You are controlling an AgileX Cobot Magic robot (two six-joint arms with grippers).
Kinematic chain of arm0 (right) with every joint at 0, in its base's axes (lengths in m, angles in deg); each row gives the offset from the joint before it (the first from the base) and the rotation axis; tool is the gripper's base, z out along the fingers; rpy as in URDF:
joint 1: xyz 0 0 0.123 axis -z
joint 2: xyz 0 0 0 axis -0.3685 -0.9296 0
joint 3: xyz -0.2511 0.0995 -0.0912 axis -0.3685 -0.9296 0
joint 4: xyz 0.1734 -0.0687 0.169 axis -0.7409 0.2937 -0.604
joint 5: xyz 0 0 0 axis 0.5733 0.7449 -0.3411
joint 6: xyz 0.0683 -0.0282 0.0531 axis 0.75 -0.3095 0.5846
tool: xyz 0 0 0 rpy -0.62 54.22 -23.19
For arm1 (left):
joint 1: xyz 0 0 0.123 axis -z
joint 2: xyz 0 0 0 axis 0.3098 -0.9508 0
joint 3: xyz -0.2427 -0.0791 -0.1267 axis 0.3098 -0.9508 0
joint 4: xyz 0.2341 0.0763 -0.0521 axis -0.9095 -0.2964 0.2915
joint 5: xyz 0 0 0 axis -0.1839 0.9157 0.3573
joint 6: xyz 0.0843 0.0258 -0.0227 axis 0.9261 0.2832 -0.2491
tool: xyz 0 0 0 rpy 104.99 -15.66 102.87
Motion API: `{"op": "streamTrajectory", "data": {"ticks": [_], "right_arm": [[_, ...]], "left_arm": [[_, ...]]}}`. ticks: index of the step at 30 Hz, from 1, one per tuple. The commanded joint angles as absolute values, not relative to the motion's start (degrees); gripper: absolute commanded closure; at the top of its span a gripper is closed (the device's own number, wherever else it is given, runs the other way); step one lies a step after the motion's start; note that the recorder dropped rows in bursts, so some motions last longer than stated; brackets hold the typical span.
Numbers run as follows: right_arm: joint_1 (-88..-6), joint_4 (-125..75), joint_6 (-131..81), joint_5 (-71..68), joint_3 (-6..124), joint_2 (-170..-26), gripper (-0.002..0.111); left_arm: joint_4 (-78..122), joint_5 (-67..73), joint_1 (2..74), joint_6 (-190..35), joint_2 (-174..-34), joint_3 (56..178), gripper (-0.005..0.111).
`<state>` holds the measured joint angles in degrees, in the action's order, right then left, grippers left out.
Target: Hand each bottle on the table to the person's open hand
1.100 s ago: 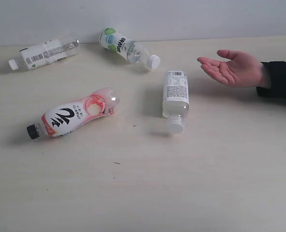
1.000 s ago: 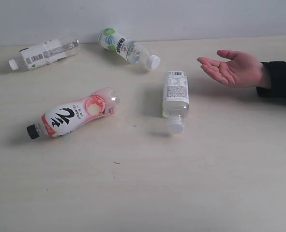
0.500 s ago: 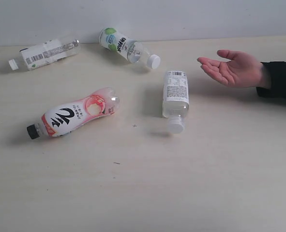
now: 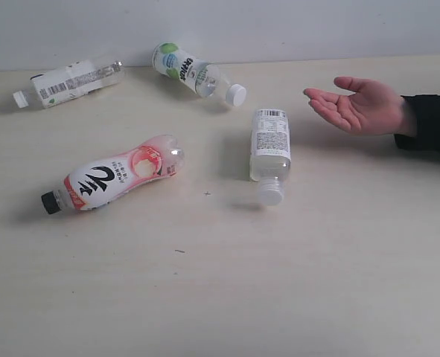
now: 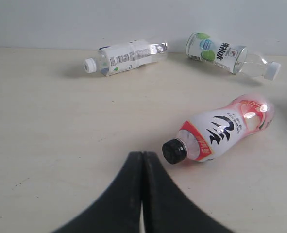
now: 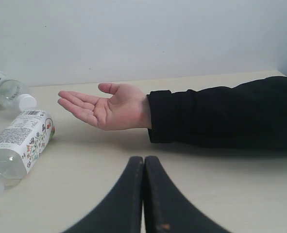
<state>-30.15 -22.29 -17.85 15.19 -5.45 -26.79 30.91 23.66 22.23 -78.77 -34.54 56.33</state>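
Jaws of left tool (image 5: 142, 158) and right tool (image 6: 143, 161) are pinched closed, empty. Black-capped bottle (image 5: 221, 128) lies on the counter (image 5: 46, 126) just ahead of the left tool, which should open wide, then grip mid-body.

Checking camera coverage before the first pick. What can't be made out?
Exterior view: both arms are out of frame.
Right wrist view: the picture's edge clips the cap of the barcode-label bottle; the pink-red bottle is out of frame.
Left wrist view: the open hand is out of frame.
Fine label print: too small to read.
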Motion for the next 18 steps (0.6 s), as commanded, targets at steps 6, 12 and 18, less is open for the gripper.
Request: {"op": "streamTrajectory", "data": {"ticks": [6,12,18], "right_arm": [[-29.9,-22.3,-18.4,14.9,-5.7,-26.4,0.108],[-29.9,-22.3,-18.4,14.9,-5.7,-26.4,0.108],[-29.9,-22.3,-18.4,14.9,-5.7,-26.4,0.108]], "left_arm": [[30.7,23.1,22.1,-79.0,-34.2,56.1,0.107],[30.7,23.1,22.1,-79.0,-34.2,56.1,0.107],[29.6,19.8,22.1,-77.3,-34.2,56.1,0.107]]}}
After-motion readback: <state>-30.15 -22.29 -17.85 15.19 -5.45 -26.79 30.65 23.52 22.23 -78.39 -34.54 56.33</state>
